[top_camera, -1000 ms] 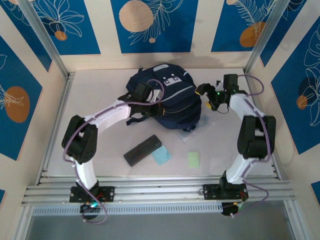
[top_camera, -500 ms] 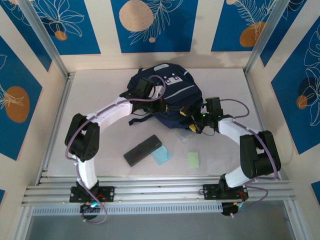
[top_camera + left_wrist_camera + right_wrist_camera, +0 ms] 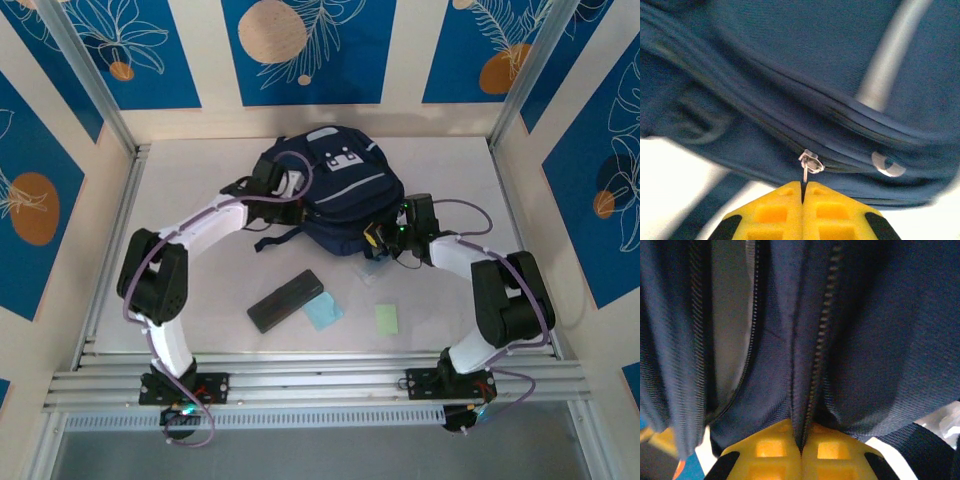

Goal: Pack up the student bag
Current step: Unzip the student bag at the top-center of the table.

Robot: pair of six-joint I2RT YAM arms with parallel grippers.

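Currently the large dark navy fabric student bag (image 3: pixel 340 190) with pale grey stripes is lying near the middle of the white table's (image 3: pixel 200 300) far edge. The left gripper (image 3: pixel 802 186) is working at the bag's left side, its yellow fingers pressing together on a small silver metal zipper pull (image 3: pixel 809 162). The right gripper (image 3: pixel 800 437) is pinching a fold of the bag's fabric beside a zipper line at its near right edge. A slim black rectangular case (image 3: pixel 285 300), a pale blue square card (image 3: pixel 323 312) and a pale green square card (image 3: pixel 387 318) are lying nearer the front edge.
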